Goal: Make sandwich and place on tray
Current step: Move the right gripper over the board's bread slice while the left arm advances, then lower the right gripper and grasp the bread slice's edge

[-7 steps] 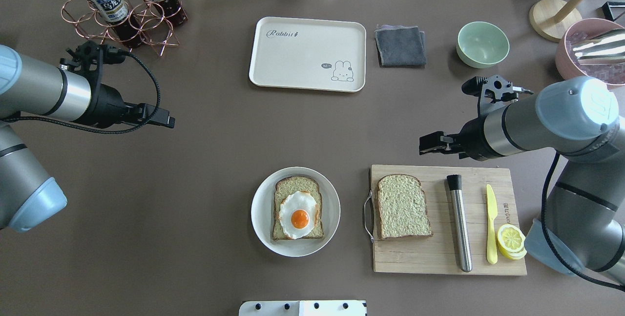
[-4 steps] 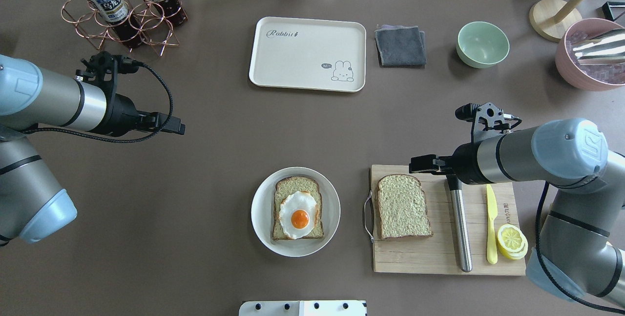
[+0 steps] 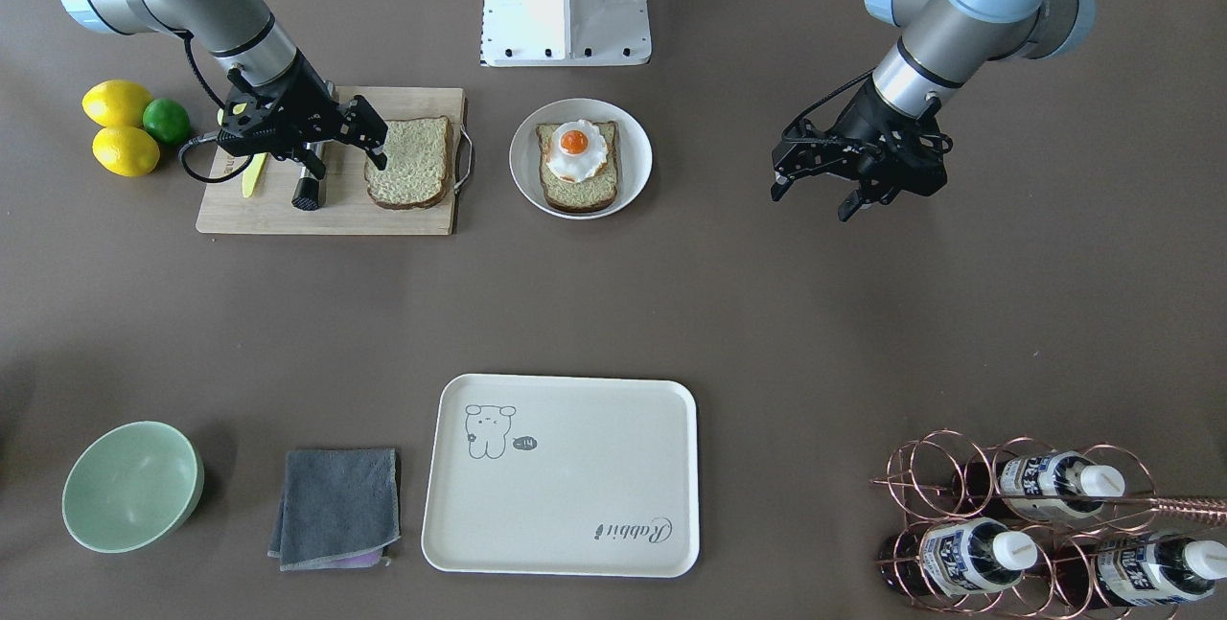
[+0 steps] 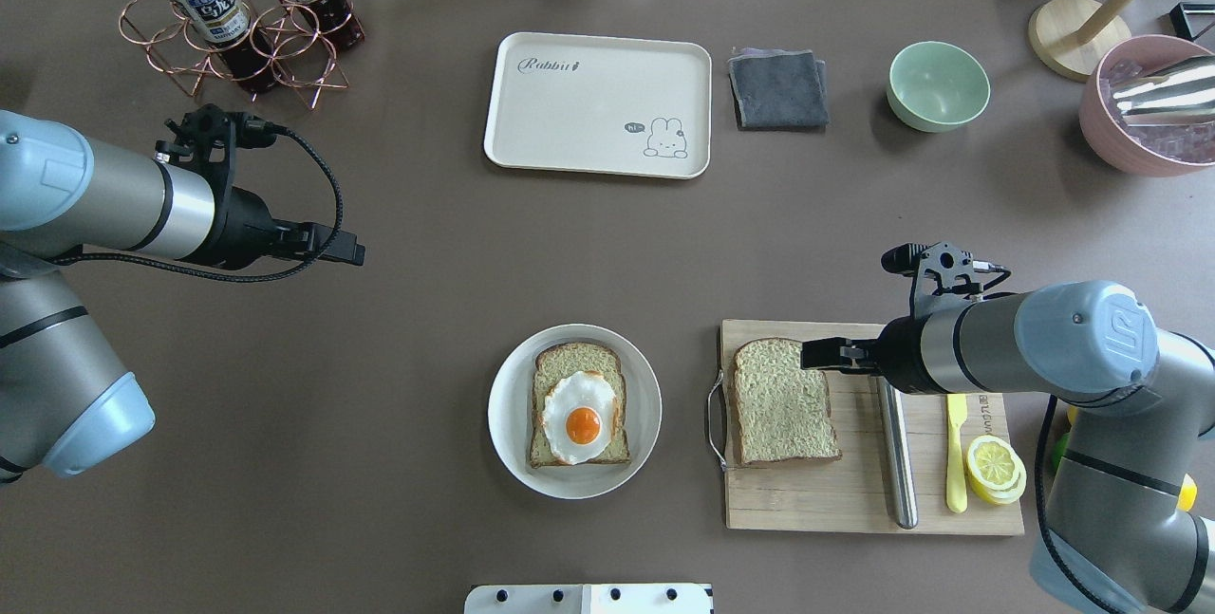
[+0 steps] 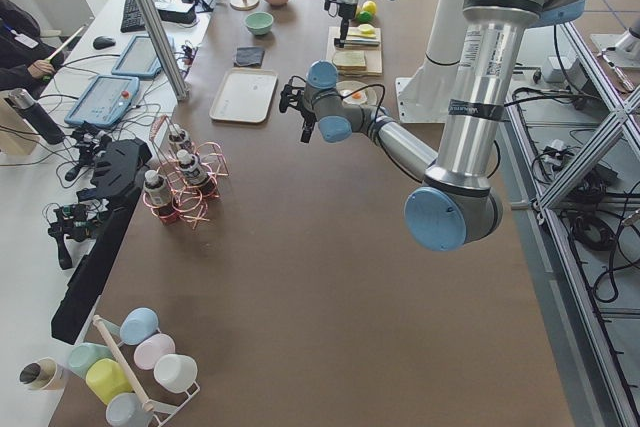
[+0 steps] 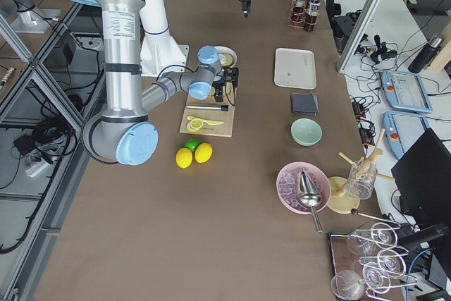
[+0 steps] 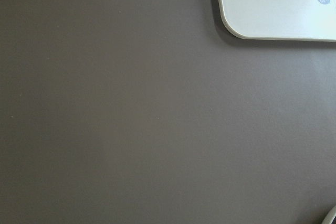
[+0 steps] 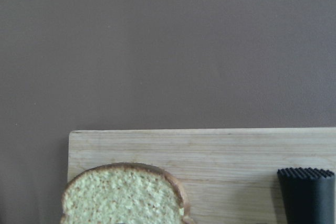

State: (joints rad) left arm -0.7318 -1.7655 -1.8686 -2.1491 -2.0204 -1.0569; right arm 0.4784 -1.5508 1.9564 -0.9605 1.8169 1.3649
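The round white plate [image 4: 506, 424] holds one square slice of bread [image 4: 572, 361], speckled tan with a dark brown crust. On that slice lies a glossy white fried egg [image 4: 579, 417] with an orange yolk. The second slice [image 4: 783, 400] lies flat on the wooden cutting board [image 4: 854, 495], just to the right of the plate. It shares the board with a steel rod [image 4: 895, 443] capped in ribbed black, a yellow plastic knife [image 4: 955, 443] and stacked lemon slices [image 4: 993, 467].

Both slices sit at the robot's side of the table, well apart from the cream tray [image 4: 588, 120], smooth and round-cornered, at the far side. Right of the tray are a folded grey cloth [image 4: 778, 89] and a pale green bowl [image 4: 938, 85]. The pink bowl [image 4: 1106, 135] holds clear cubes and a shiny metal scoop [image 4: 1163, 92]. A copper wire rack [image 4: 237, 35] cradles bottles.

The right gripper [image 4: 813, 354] hangs over the far right corner of the second slice, fingers spread, grasping nothing. The left gripper [image 3: 811, 201] hovers over bare brown tabletop, likewise spread and holding nothing.
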